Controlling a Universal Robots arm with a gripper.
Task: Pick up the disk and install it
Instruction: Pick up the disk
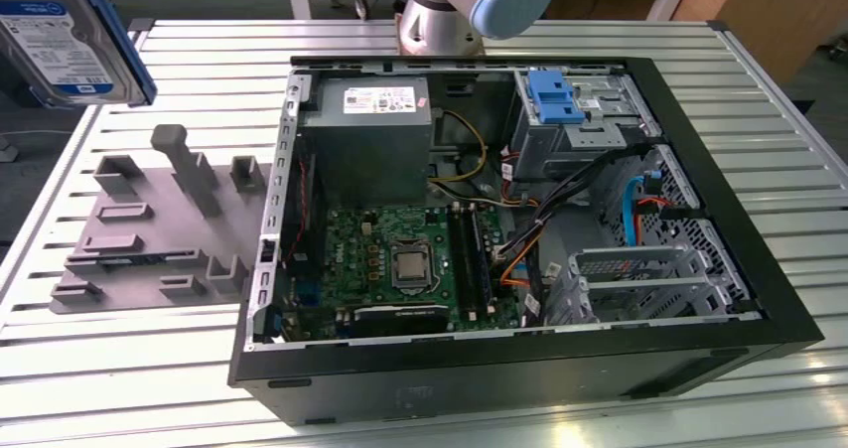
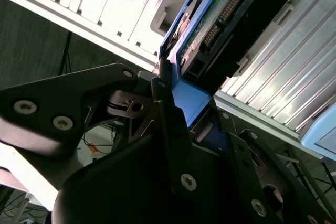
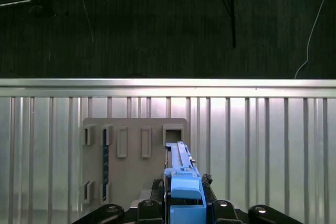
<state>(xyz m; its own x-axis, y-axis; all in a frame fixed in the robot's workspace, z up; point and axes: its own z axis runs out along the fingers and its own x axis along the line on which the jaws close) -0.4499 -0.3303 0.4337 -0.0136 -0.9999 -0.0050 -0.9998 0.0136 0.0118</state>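
Observation:
The disk (image 1: 67, 33), a silver hard drive with a white-and-blue label in a blue carrier frame, hangs in the air at the exterior view's upper left, high above the table. In the second wrist view my gripper (image 2: 181, 111) is shut on the blue carrier's end, and the disk (image 2: 220, 19) shows its circuit-board side and connector beyond the black fingers (image 2: 163, 114). The first wrist view looks along the disk's blue edge (image 3: 184, 182) with the gripper (image 3: 185, 205) clamped on either side of it, above the grey fixture plate (image 3: 134, 156).
A grey fixture plate (image 1: 146, 229) with upright slots lies on the slatted metal table (image 1: 133, 349). To its right the open computer case (image 1: 742, 299) shows the motherboard, a grey power supply (image 1: 364, 130), a metal bay with a blue latch (image 1: 550, 95) and a drive cage (image 1: 649, 279).

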